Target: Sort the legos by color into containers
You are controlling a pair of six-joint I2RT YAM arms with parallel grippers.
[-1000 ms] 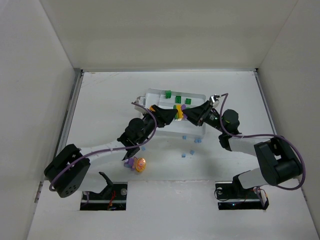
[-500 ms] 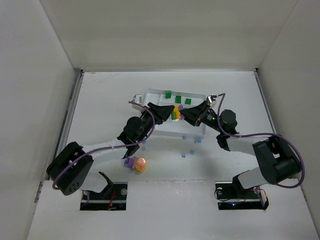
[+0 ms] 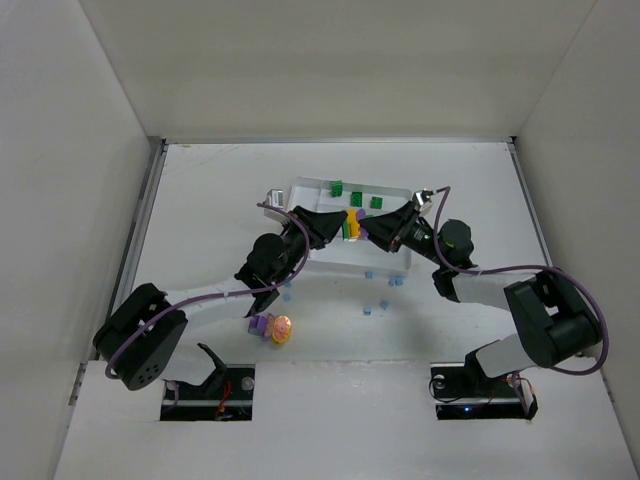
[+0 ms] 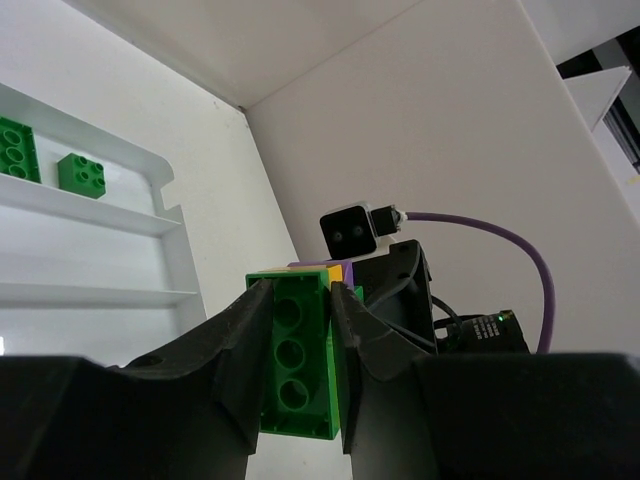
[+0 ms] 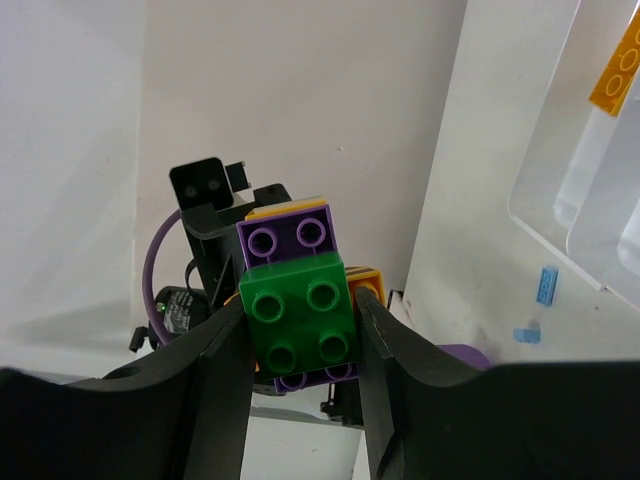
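Note:
A joined stack of legos hangs above the white tray, held from both sides. My left gripper is shut on its long green brick, seen from the underside. My right gripper is shut on the other end, on a square green brick stacked on a purple brick with yellow-orange behind. Three green bricks lie in the tray's far compartment, and two also show in the left wrist view. A yellow-orange brick lies in another compartment.
A purple and orange round piece lies on the table near the left arm. Tiny light blue bricks are scattered in front of the tray, and also show in the right wrist view. White walls enclose the table.
Both grippers have shifted the lego stack slightly farther over the tray since a second ago. Over the last half second nothing has visibly moved.

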